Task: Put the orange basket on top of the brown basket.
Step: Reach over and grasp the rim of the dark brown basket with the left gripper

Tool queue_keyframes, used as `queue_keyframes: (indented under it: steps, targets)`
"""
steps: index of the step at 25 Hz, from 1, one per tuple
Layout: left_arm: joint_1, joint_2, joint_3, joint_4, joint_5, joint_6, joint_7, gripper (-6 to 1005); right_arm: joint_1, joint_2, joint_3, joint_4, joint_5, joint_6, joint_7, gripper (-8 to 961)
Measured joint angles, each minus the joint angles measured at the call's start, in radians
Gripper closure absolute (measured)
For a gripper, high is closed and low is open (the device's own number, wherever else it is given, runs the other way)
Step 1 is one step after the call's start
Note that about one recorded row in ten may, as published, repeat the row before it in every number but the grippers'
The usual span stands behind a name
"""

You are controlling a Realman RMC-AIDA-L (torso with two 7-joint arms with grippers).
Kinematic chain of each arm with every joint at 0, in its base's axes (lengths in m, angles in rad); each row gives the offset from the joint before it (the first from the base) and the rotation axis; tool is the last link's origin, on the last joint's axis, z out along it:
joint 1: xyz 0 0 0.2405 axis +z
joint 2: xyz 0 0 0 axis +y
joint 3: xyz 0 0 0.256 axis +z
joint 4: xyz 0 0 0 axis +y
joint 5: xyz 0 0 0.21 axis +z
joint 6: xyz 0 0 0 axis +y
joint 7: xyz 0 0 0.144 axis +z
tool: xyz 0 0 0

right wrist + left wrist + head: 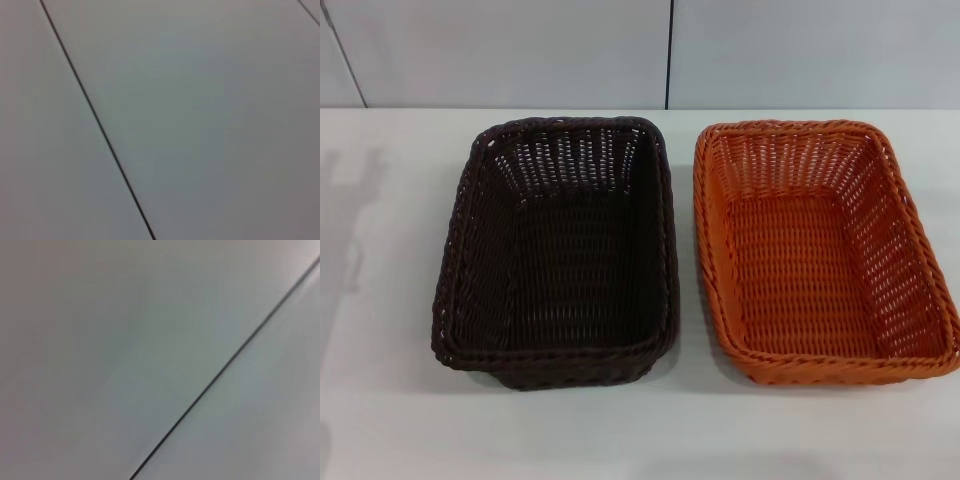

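In the head view the orange basket [820, 250] stands on the white table at the right, empty and upright. The brown basket [560, 250] stands beside it at the left, a small gap apart; it is a single dark basket, with one braided rim. Neither gripper shows in any view. Both wrist views show only a plain pale panel with a thin dark seam, no basket and no fingers.
The white table [640, 430] runs across the whole head view, with bare surface in front of and to the left of the baskets. A pale wall with a vertical seam [669, 50] stands behind the table. A faint shadow lies at the far left.
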Motion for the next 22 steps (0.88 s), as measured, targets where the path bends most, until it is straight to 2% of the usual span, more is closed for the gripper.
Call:
queue_keyframes:
  steps: [4, 8, 11, 12, 16, 22]
  targets:
    - [0.004, 0.008, 0.043, -0.013, 0.011, 0.016, 0.116, 161, -0.001, 0.002, -0.013, 0.006, 0.018, -0.014, 0.049, 359]
    - [0.014, 0.025, 0.038, -0.032, 0.080, 0.053, 0.190, 165, 0.000, -0.001, -0.050, -0.002, -0.010, -0.013, 0.034, 361]
    - [0.026, 0.036, 0.037, -0.054, 0.128, 0.061, 0.209, 168, 0.002, -0.005, -0.092, -0.014, -0.043, -0.011, -0.055, 362]
    - [0.058, 0.038, 0.036, -0.128, 0.202, 0.069, 0.223, 169, 0.005, -0.005, -0.106, -0.022, -0.050, -0.011, -0.132, 362]
    - [0.084, 0.033, 0.033, -0.190, 0.257, 0.064, 0.230, 173, 0.010, -0.003, -0.115, -0.025, -0.051, -0.010, -0.215, 364]
    - [0.119, 0.025, 0.032, -0.307, 0.429, 0.033, 0.256, 178, 0.012, -0.001, -0.106, -0.013, -0.043, -0.003, -0.238, 367]
